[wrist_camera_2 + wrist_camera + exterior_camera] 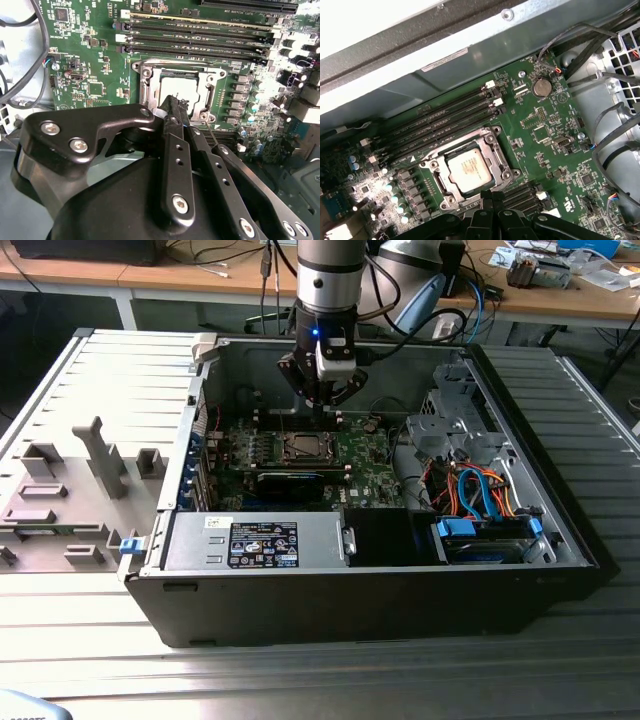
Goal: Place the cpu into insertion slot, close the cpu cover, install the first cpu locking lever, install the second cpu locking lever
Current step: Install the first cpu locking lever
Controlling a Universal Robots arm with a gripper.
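We see the tool (172, 107) hanging just above the cpu (468, 167), which lies in the insertion slot (496, 156); its fingers are pressed together, holding nothing.

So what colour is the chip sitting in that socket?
Pale silvery-grey on its top face; the cpu shows best in the first wrist view.

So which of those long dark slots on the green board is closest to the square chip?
The last slot in the row, right beside the metal frame around the chip. The other slots lie farther off, toward the case wall.
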